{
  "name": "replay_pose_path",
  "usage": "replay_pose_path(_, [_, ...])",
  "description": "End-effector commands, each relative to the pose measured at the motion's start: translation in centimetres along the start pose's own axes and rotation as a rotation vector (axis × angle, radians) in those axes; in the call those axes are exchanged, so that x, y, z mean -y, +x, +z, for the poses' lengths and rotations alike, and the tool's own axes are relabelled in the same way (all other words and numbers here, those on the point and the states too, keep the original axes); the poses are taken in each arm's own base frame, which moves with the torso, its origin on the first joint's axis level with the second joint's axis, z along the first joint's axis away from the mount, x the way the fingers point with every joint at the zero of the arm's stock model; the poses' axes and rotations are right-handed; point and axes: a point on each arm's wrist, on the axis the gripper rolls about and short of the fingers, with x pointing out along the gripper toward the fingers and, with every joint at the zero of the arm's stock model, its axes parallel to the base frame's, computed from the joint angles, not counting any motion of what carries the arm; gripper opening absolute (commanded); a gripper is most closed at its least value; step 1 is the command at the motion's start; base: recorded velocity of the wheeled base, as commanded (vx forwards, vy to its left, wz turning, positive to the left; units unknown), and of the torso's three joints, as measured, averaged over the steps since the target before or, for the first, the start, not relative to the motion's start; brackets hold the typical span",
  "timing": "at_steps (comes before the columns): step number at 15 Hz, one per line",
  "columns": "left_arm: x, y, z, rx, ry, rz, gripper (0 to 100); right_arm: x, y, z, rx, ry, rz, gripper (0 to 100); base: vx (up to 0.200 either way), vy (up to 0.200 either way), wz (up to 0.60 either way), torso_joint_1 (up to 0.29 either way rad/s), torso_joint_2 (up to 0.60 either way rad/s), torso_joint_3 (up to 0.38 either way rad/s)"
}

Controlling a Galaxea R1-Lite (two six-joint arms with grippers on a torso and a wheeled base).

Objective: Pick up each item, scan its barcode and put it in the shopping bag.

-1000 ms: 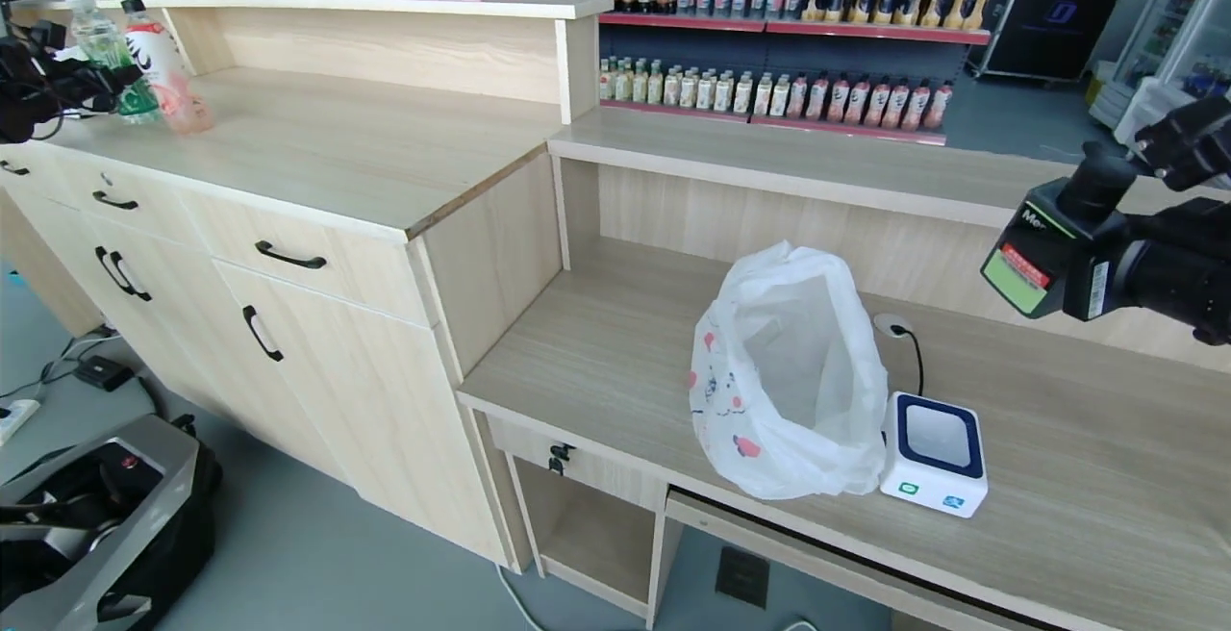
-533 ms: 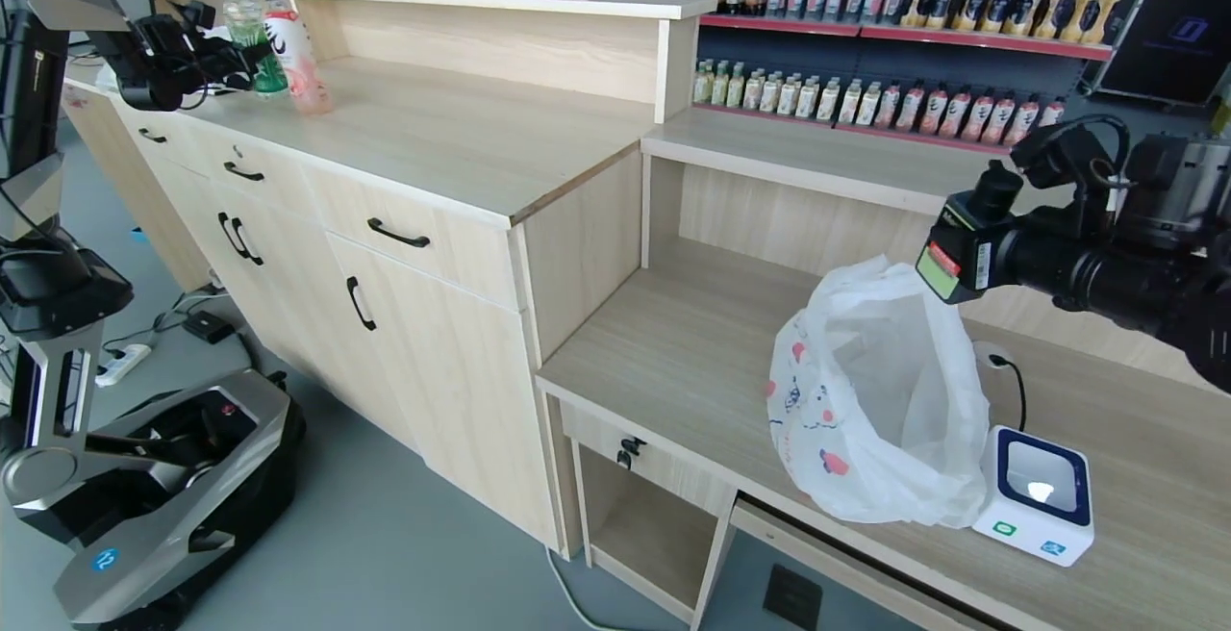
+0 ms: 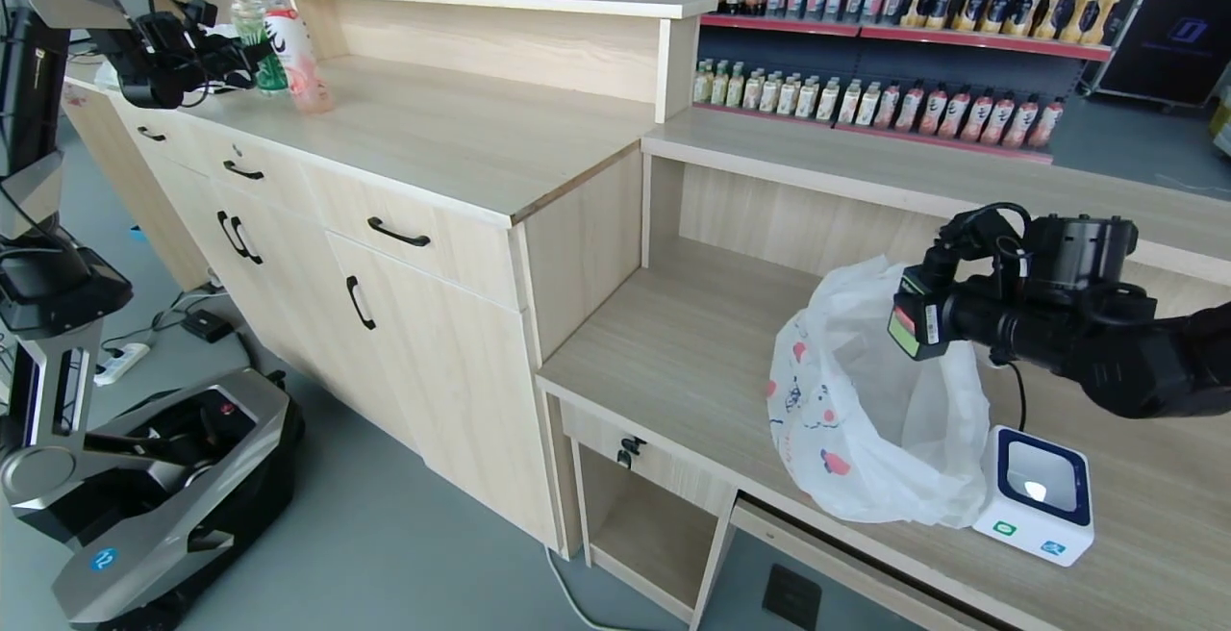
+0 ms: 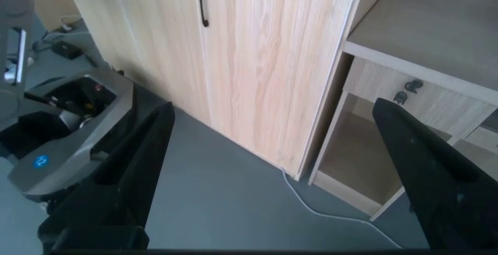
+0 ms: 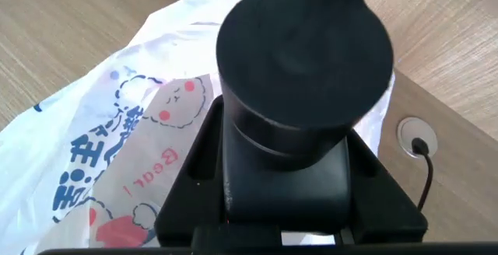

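- Gripping a black square-sided bottle with a green-and-red label (image 3: 921,328), our right gripper (image 3: 962,323) is clamped tight on it.
- We hold it tilted, cap up, above the mouth of the white plastic shopping bag (image 3: 866,439).
- Our left gripper (image 4: 272,111) hangs over grey floor (image 4: 233,185), fingers spread wide, empty.

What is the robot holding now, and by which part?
The right end effector holds a dark bottle by the sides of its body, below the cap. The left end effector holds nothing.
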Motion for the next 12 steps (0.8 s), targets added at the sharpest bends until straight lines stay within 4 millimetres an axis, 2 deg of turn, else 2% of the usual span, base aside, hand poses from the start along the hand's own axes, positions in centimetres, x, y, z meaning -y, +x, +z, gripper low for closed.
replay_pose_path(1, [0.0, 0.0, 0.0, 0.0, -0.001, 0.001, 100, -0.6, 1.9, -2.2, -0.046, 0.0, 0.018, 0, 0.0, 0.0, 0.0, 0.0, 0.0, 0.0])
replay_pose_path(6, [0.0, 0.0, 0.0, 0.0, -0.001, 0.0, 100, -1.5, 4.3, -3.6, -0.025, -0.001, 0.082, 0, 0.0, 0.0, 0.0, 0.0, 0.0, 0.0])
replay_pose_path(11, [0.0, 0.0, 0.0, 0.0, -0.001, 0.0, 100, -1.9, 7.7, -3.8, 0.026, -0.006, 0.117, 0, 0.0, 0.0, 0.0, 0.0, 0.0, 0.0])
replay_pose_path(12, [0.0, 0.0, 0.0, 0.0, -0.001, 0.0, 100, -1.9, 7.9, -4.0, 0.025, -0.006, 0.121, 0, 0.0, 0.0, 0.0, 0.0, 0.0, 0.0])
